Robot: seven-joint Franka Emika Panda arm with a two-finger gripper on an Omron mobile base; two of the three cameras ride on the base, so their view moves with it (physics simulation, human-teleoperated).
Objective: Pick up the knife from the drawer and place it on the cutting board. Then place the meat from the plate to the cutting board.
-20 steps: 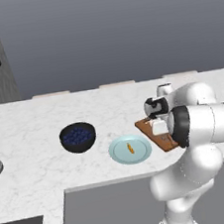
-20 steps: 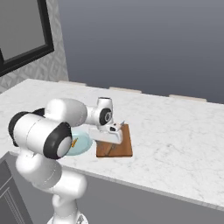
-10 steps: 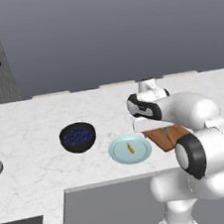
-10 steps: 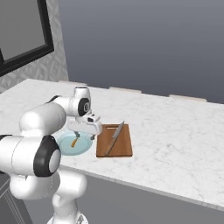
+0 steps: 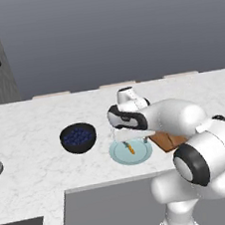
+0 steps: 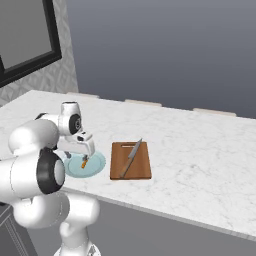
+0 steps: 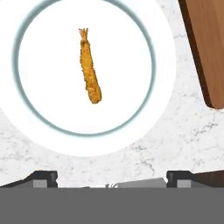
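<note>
The knife (image 6: 132, 156) lies on the cutting board (image 6: 142, 170), so step 1 looks done. The gripper (image 6: 80, 152) hangs over the plate (image 6: 97, 167), fingers wide apart and empty, likely lining up on the meat (image 7: 89, 72) at the plate's middle, left of the board.

No writing, label, brand, number or sign can be read anywhere in these pictures.
</note>
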